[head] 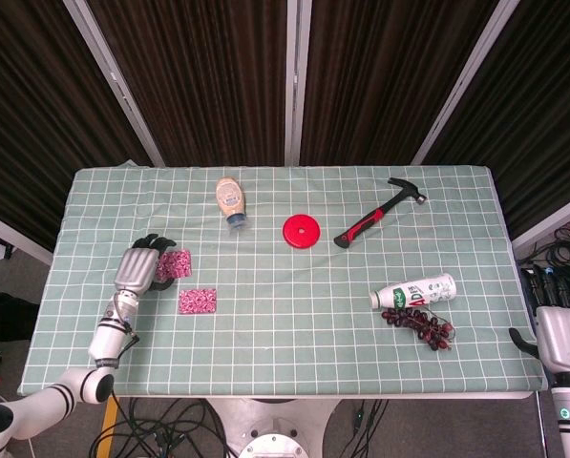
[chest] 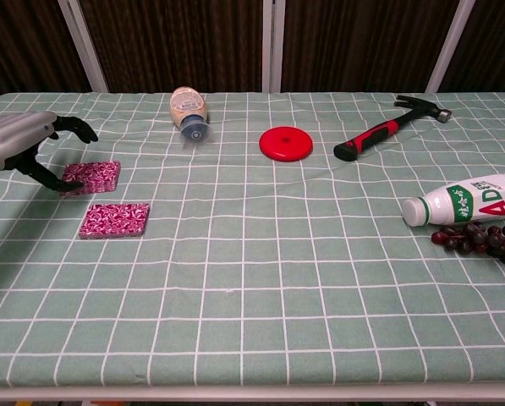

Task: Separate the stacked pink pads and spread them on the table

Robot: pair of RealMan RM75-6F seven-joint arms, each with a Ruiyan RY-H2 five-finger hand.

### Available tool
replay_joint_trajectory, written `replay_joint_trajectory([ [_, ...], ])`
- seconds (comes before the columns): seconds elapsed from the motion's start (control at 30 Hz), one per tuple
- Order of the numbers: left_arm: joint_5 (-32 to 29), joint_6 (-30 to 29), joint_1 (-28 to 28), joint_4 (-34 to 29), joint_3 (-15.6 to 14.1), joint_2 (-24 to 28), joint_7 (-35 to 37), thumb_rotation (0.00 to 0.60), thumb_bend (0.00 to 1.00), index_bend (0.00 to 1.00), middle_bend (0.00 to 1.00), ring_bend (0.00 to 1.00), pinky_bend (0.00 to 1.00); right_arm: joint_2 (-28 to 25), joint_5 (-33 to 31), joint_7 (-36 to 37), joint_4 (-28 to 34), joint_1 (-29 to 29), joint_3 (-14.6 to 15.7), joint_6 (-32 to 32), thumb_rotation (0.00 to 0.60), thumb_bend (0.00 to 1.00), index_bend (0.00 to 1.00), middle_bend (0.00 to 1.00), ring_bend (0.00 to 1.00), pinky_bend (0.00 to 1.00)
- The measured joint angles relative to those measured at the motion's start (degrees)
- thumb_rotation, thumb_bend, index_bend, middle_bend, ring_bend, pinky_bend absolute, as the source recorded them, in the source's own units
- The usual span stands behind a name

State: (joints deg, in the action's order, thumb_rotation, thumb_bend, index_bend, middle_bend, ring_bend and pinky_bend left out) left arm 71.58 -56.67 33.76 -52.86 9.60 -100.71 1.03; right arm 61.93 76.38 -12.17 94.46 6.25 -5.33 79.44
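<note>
Two pink patterned pads lie apart on the green checked cloth at the table's left. One pad (head: pixel 197 301) (chest: pixel 114 219) sits nearer the front. The other pad (head: pixel 175 265) (chest: pixel 92 175) lies flat just behind it. My left hand (head: pixel 137 268) (chest: pixel 22 147) is at the left edge of that rear pad, its fingers (chest: pixel 76 128) lifted off and spread above it, and the thumb low by the pad's left edge. My right hand (head: pixel 563 338) hangs off the table's right front corner, holding nothing I can see; its fingers are hidden.
A squeeze bottle (head: pixel 231 200) lies at the back left, with a red disc (head: pixel 302 231) and a hammer (head: pixel 380 212) to its right. A white bottle (head: pixel 413 290) and a bunch of dark grapes (head: pixel 420 324) lie at the right front.
</note>
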Motion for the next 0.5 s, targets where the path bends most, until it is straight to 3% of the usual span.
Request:
replay_joint_trajectory([
  [0.23, 0.34, -0.05, -0.33, -3.04, -0.14, 1.3, 0.3, 0.6, 0.21, 0.23, 0.26, 0.1, 0.19, 0.17, -0.18, 0.61, -0.48, 0.04, 0.06, -0.33, 0.6, 0.15, 0.0, 0.0, 0.0, 0.0],
  [0.5, -1.76, 1.1, -1.18, -17.46, -0.99, 6.4, -5.57, 0.6, 0.21, 0.23, 0.28, 0.1, 0.18, 0.33, -0.23, 1.32, -0.96, 0.18, 0.1, -0.75, 0.6, 0.15, 0.0, 0.0, 0.0, 0.0],
])
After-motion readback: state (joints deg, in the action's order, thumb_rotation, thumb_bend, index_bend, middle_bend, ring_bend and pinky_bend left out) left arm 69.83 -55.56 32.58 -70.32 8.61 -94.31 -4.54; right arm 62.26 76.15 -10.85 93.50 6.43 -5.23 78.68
